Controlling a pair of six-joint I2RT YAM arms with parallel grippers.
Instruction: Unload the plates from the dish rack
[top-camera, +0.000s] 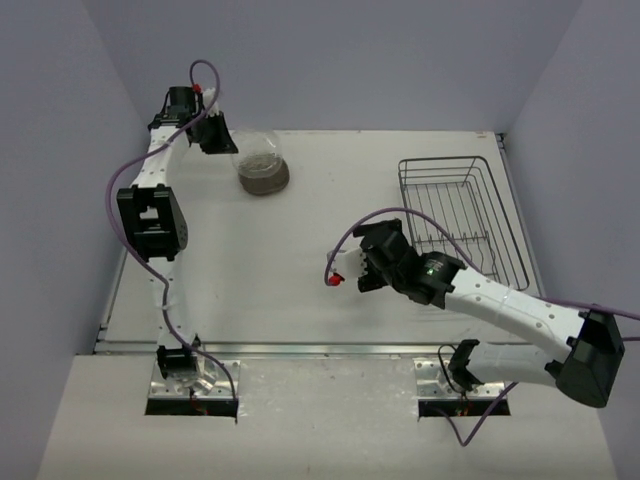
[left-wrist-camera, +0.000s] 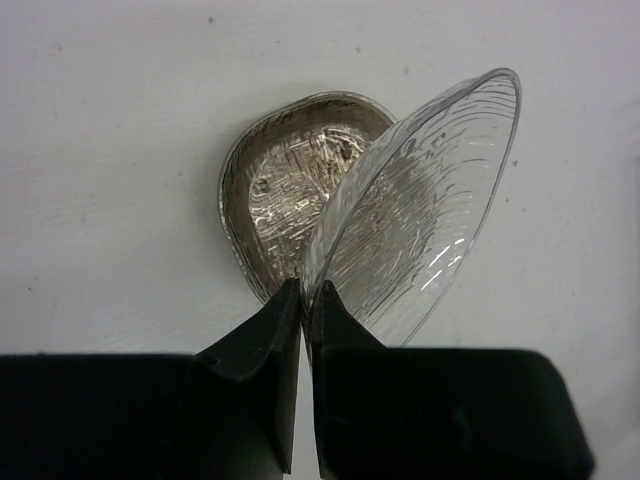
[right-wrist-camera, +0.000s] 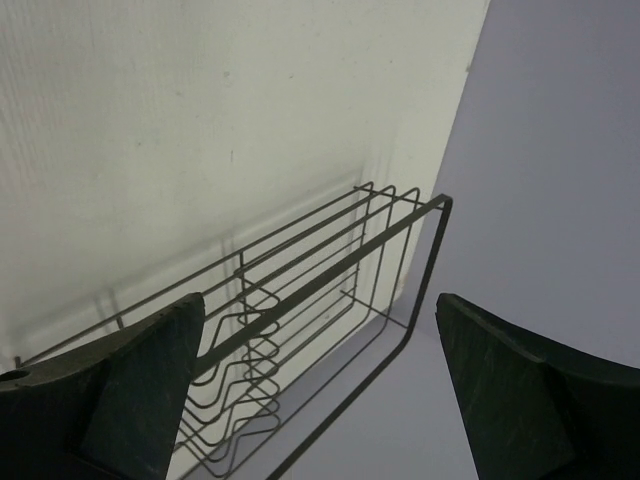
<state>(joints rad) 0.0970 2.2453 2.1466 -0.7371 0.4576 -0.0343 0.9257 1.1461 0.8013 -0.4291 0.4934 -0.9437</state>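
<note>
My left gripper (top-camera: 216, 136) is at the far left of the table, shut on the rim of a translucent clear plate (top-camera: 258, 150). It holds that plate tilted on edge over a small stack of plates (top-camera: 265, 179). In the left wrist view the gripper (left-wrist-camera: 305, 300) pinches the clear plate (left-wrist-camera: 420, 210) at its lower edge; the stack (left-wrist-camera: 285, 180) lies flat behind it, clear on tan. The dish rack (top-camera: 449, 159) stands at the right with no plates visible in it. My right gripper (top-camera: 385, 246) is open and empty just left of the rack. In the right wrist view its gripper (right-wrist-camera: 320, 300) frames the rack's wires (right-wrist-camera: 330, 275).
Grey walls enclose the table on the left, back and right; the rack sits close to the right wall (right-wrist-camera: 540, 150). The table's front edge (top-camera: 300, 350) runs just ahead of the arm bases.
</note>
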